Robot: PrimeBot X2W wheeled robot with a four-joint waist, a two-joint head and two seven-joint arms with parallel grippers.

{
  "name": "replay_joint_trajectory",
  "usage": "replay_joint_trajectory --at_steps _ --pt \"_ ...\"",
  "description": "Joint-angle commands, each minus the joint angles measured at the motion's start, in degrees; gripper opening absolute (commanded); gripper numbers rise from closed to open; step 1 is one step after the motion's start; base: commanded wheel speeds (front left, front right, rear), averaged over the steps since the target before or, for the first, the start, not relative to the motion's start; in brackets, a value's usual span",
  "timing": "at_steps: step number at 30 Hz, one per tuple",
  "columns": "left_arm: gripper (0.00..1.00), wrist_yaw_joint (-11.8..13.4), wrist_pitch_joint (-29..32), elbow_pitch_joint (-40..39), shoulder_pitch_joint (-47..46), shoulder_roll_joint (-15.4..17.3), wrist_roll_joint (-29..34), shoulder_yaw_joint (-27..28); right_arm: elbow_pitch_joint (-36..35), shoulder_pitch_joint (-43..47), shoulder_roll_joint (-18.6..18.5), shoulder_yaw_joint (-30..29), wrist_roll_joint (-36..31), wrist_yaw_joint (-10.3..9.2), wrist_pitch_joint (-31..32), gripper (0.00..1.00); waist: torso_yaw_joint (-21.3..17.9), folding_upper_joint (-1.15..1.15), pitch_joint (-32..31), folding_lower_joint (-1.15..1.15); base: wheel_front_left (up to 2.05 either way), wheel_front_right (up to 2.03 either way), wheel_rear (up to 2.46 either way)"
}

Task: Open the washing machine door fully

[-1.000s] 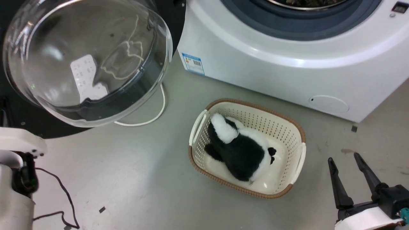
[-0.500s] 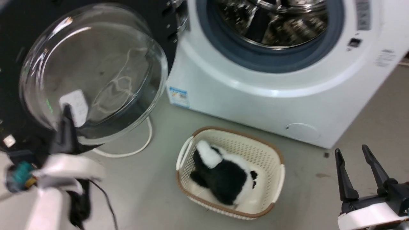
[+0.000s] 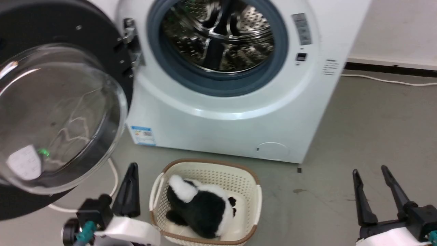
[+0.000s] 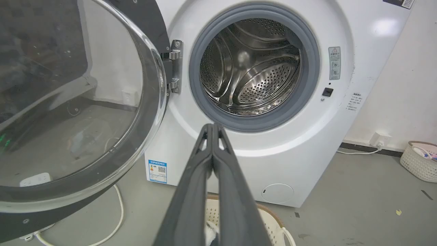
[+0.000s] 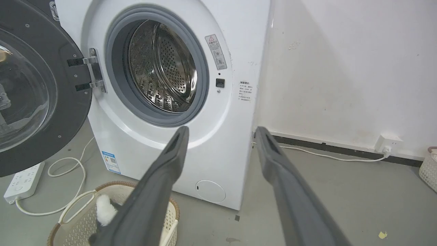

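Head cam has tilted up since a sec ago, so the whole pic shifts; that's no move of the things. The washing machine door [image 3: 58, 116] hangs swung wide on its hinge [image 3: 131, 44] at the left of the washing machine [image 3: 222, 112], glass bowl facing out, drum [image 3: 218, 37] fully exposed.

Real change: the left end effector [image 3: 132, 169], up in front of the door glass 0.5 s ago, is now low over the floor, just beside the left rim of the basket [image 3: 208, 162] & apart from the door. Its fingers are pressed together w/ nothing btwn them. The right end effector [image 3: 369, 169] hangs over the floor right of the basket, fingers spread wide, empty, much as before.

Judgement: door looks about as open as it'll go and the arm has backed off, so task prob. done. No further push needed unless the door swings back.
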Motion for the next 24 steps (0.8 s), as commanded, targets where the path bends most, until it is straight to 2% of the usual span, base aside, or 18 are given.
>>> replay_joint_trajectory --at_steps 1,11,24 --pt "1.0 0.25 -0.31 0.06 1.19 -0.82 0.33 -0.02 0.11 0.92 0.41 0.32 -0.19 0.05 -0.25 1.0 -1.96 0.0 -0.66 0.01 0.0 0.0 0.0" --pt "1.0 0.71 -0.31 1.37 5.0 -3.49 5.18 -1.79 1.92 1.94 0.53 1.38 1.21 0.05 -0.26 1.0 -4.92 0.0 -0.6 0.01 0.0 0.0 0.0" --pt "1.0 0.12 -0.31 1.8 5.65 -4.35 8.03 -0.63 3.84 2.43 0.54 2.02 2.23 0.05 -0.26 1.0 -5.08 0.0 -1.03 0.01 0.0 0.0 0.0"
